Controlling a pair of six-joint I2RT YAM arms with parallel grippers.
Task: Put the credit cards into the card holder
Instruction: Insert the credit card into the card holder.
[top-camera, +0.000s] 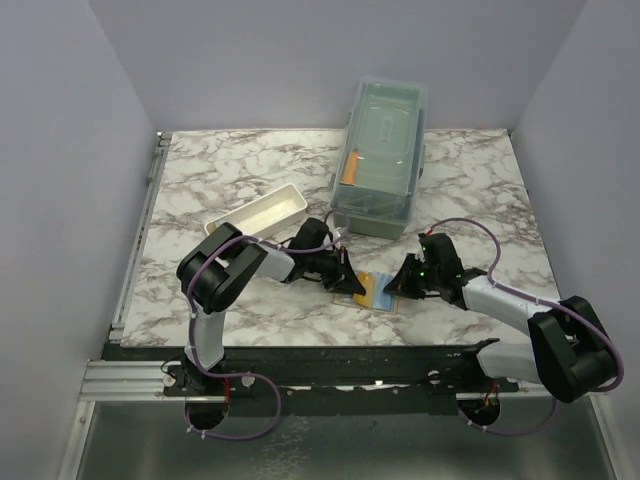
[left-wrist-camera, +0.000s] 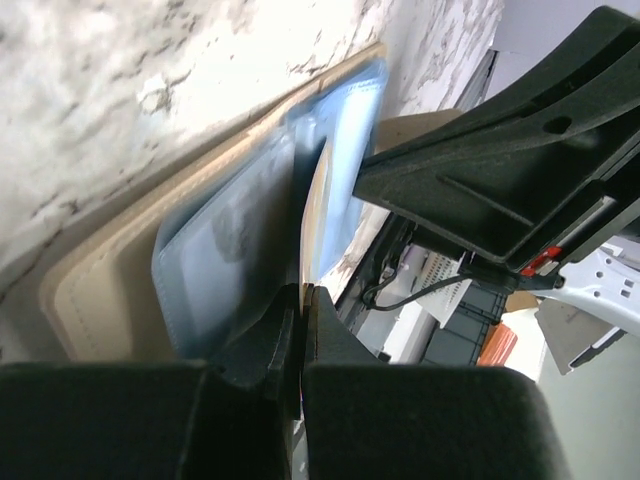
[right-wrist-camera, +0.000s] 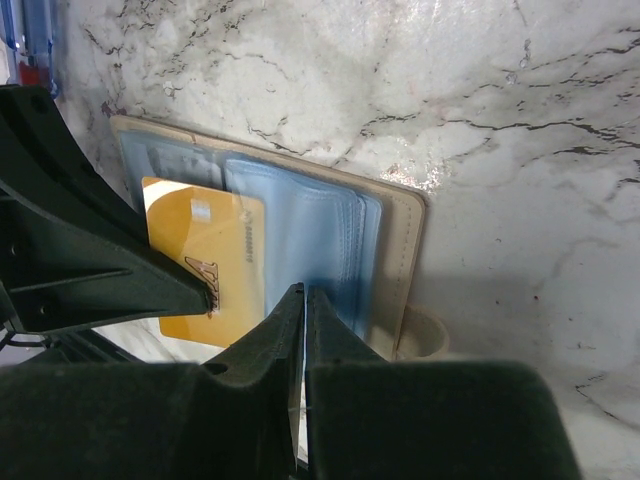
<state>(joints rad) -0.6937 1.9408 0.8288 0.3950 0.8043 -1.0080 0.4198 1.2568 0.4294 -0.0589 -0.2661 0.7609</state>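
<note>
The card holder (top-camera: 386, 297) lies open on the marble table, tan outside with light blue lining (right-wrist-camera: 300, 225). My left gripper (top-camera: 352, 283) is shut on the orange-yellow credit card (right-wrist-camera: 205, 260), pinching its near edge. The card lies tilted over the left blue pocket; in the left wrist view it runs edge-on (left-wrist-camera: 312, 210) up from my jaws (left-wrist-camera: 303, 292). From the other side, my right gripper (top-camera: 397, 285) is shut on a thin blue flap of the lining (right-wrist-camera: 305, 292). Whether the card's far edge is inside a pocket cannot be told.
A large clear lidded box (top-camera: 382, 155) stands behind the card holder, with an orange object (top-camera: 348, 170) inside. A white tray (top-camera: 258, 215) lies at the back left. The holder's tan snap tab (right-wrist-camera: 425, 335) sticks out beside my right jaws.
</note>
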